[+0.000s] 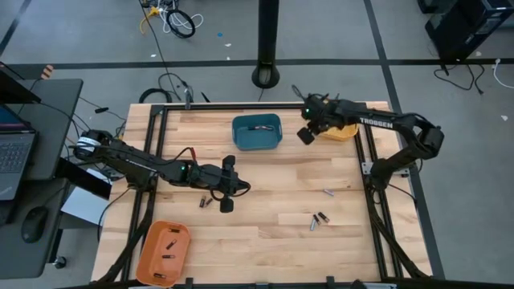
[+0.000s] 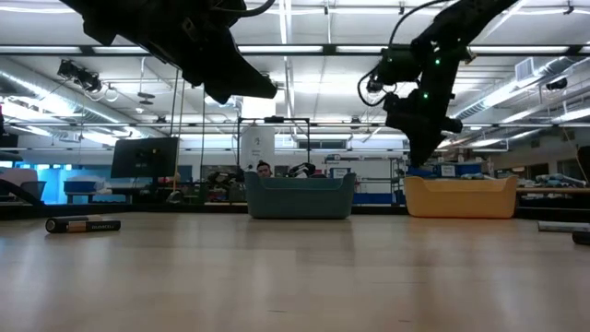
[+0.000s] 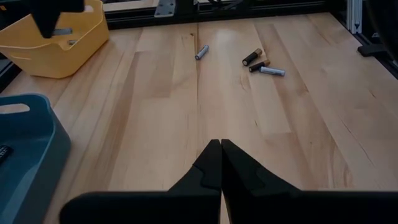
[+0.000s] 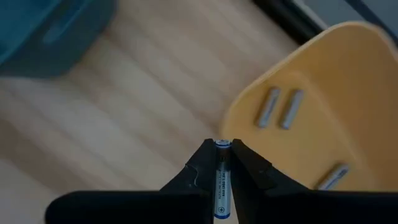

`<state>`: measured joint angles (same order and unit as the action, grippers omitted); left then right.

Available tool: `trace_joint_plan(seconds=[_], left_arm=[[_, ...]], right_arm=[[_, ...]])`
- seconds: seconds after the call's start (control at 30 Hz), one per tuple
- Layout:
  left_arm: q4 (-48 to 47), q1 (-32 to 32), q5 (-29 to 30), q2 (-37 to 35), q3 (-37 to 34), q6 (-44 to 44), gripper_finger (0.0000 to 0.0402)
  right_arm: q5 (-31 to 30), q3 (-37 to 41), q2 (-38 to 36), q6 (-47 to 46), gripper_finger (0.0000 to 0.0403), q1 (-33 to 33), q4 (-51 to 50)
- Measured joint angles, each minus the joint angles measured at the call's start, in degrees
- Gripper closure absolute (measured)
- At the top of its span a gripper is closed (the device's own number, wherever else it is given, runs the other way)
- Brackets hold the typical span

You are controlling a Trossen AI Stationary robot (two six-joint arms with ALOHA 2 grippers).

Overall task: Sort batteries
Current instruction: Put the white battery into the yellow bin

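My right gripper (image 1: pixel 305 135) hangs above the table at the far right, just beside the yellow bin (image 1: pixel 341 130), and is shut on a slim silver-and-blue battery (image 4: pixel 222 180). Three grey batteries (image 4: pixel 280 109) lie in that bin (image 4: pixel 311 124). My left gripper (image 1: pixel 243 189) hovers shut over the table's middle with nothing in it (image 3: pixel 221 149). Loose batteries lie on the wood: two (image 1: pixel 205 202) near the left gripper, one (image 1: pixel 328 192) to the right, and a small group (image 1: pixel 319 218) at the near right. My right gripper pinches the slim battery near its free end (image 4: pixel 222 163) between its two fingertips. The battery lies along the fingers, its cap just past their tips. The fingers slant steeply downward. The battery is lifted clear of the table, beside the yellow bin's rim.
A blue bin (image 1: pixel 257 131) stands at the far middle with a battery in it. An orange bin (image 1: pixel 165 250) with batteries sits at the near left corner. A black frame (image 1: pixel 157 120) borders the tabletop. In the low view two batteries lie at the left.
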<state>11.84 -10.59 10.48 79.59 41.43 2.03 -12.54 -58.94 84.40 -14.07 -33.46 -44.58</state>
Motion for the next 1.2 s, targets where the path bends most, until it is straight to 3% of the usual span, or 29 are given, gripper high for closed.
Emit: trace_joint_plan(seconds=[0.27, 0.47, 0.9, 1.2], left_arm=[[-0.16, 0.0, 0.0, 0.0, 0.0, 0.06, 0.0396], [-0.16, 0.0, 0.0, 0.0, 0.0, 0.08, 0.0396], [-0.1, 0.0, 0.02, 0.0, 0.0, 0.1, 0.0396], [-0.2, 0.0, 0.02, 0.0, 0.0, 0.13, 0.0396]], right_arm=[[0.46, 1.28, -0.02, 1.76, 0.0367, -11.62, 5.46], [6.34, 4.9, 2.05, -0.51, 0.0367, -18.44, 11.41], [6.19, 6.0, 12.36, 0.05, 0.0366, -19.99, 14.57], [7.63, 5.87, 12.74, 7.46, 0.0366, -19.19, 14.51]])
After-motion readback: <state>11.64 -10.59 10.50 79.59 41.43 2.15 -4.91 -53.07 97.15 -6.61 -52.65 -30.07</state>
